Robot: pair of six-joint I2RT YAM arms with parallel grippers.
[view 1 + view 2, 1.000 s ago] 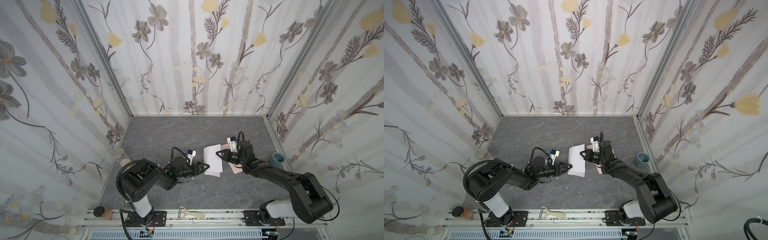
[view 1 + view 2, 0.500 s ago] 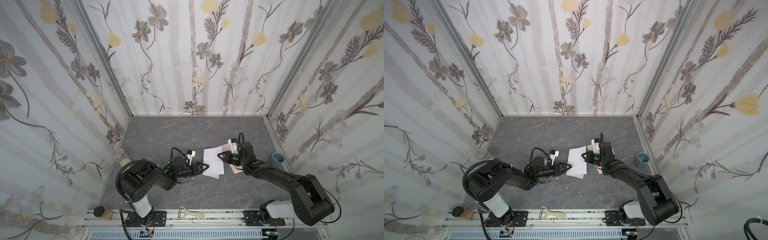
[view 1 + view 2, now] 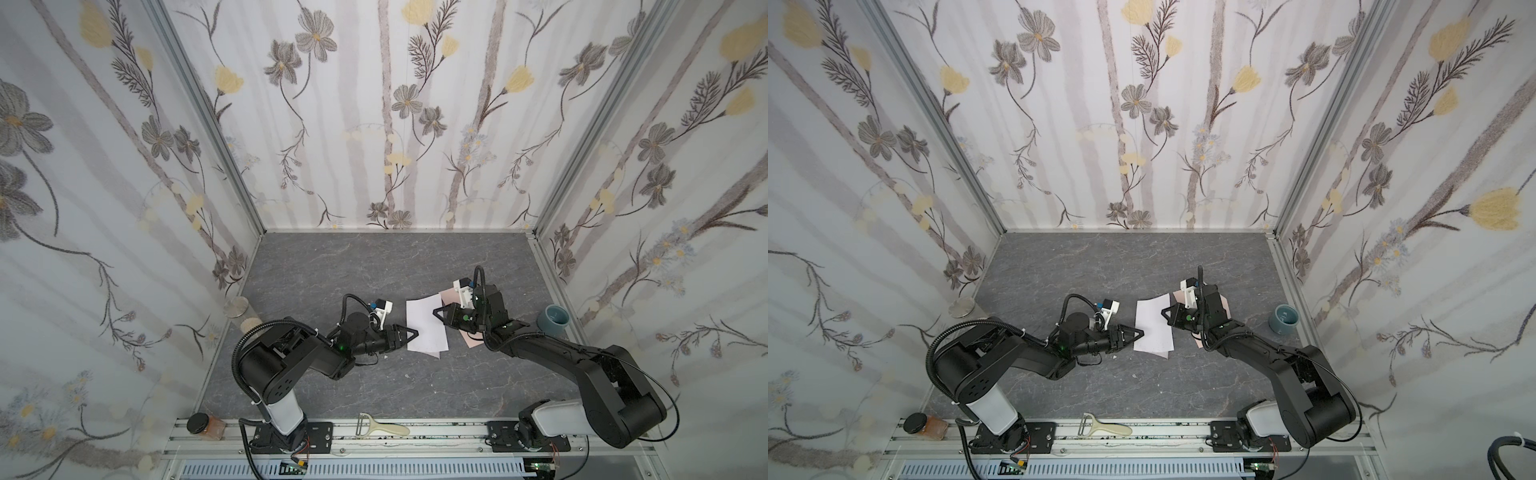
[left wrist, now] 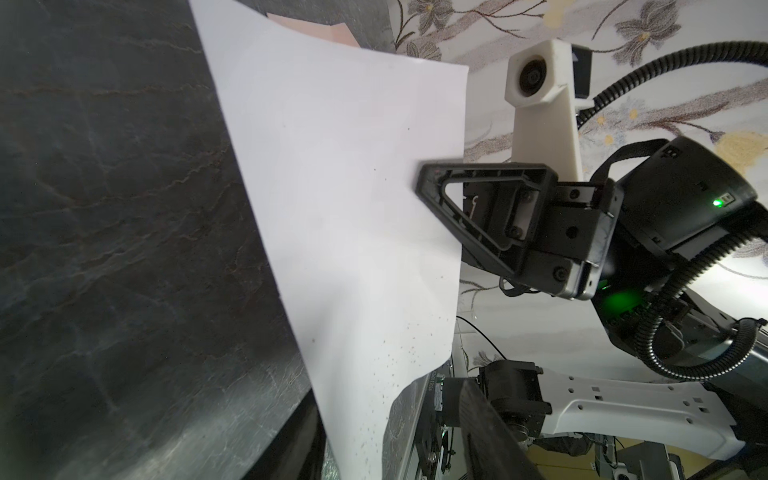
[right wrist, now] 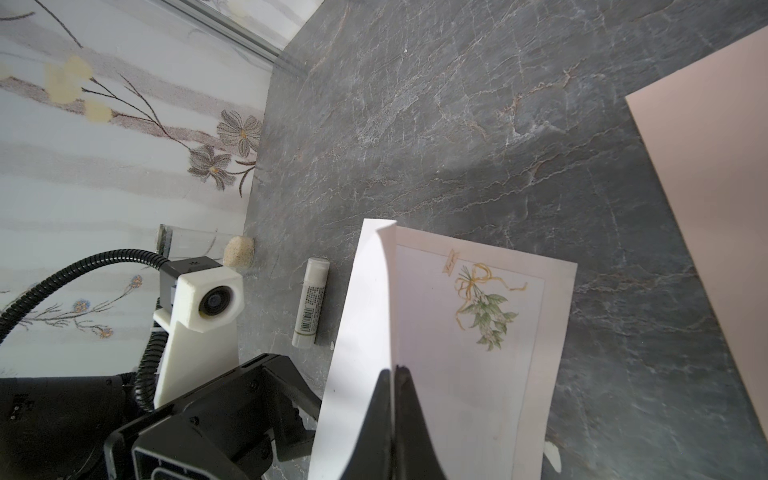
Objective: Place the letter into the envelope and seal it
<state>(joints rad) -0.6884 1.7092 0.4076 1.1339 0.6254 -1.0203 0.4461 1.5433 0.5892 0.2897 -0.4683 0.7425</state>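
The fingers [image 5: 374, 424] of the right gripper [image 5: 392, 372] are pressed together on one edge of the letter [image 3: 426, 328], a thin white paper sheet folded over on itself, and hold its upper leaf raised. The lower leaf lies on the dark grey marbled tabletop [image 3: 374, 270], and the right wrist view shows a small yellow-and-green flower print on it.

The left gripper [image 3: 410, 332] is at the opposite edge of the sheet. In the left wrist view its two dark fingers [image 4: 490, 428] are cut off by the frame and blurred. They stand apart with the sheet's edge between them, not clamped on it.

The pale pink paper envelope [image 3: 448, 296] lies flat just beyond the letter, under the right arm. In both top views only two of its corners show, and its flap cannot be made out.

A small white glue-stick tube [image 5: 311, 307] lies on the tabletop beside the letter. It shows only in the right wrist view.
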